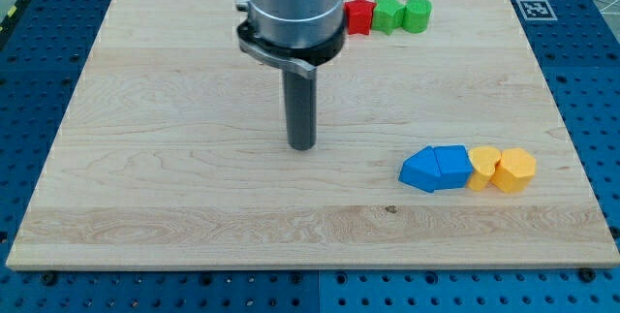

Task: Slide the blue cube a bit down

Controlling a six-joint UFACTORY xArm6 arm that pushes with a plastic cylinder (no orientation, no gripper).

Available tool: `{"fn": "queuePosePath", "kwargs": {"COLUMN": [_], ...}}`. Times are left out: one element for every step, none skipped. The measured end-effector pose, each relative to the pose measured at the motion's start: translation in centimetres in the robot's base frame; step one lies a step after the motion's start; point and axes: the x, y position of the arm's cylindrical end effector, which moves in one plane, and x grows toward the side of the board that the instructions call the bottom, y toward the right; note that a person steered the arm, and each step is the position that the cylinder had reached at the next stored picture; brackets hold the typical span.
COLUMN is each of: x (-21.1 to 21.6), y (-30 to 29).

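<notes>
While my tip (302,146) rests mid-board, blue cube (450,167) lies well right (slightly lower); no hand.

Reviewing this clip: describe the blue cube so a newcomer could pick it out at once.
On the wooden board, look to the lower part of the view's right, where four blocks sit in a row. The blue cube is second from the left, between a flatter blue block and two yellow blocks.
</notes>
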Motion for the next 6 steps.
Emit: {"fn": "queuePosePath", "kwargs": {"x": [0.1,0.1,0.4,1.3,2.1,2.8], "y": [1.7,4.8,8.6,11.4,13.8,15.4]}}
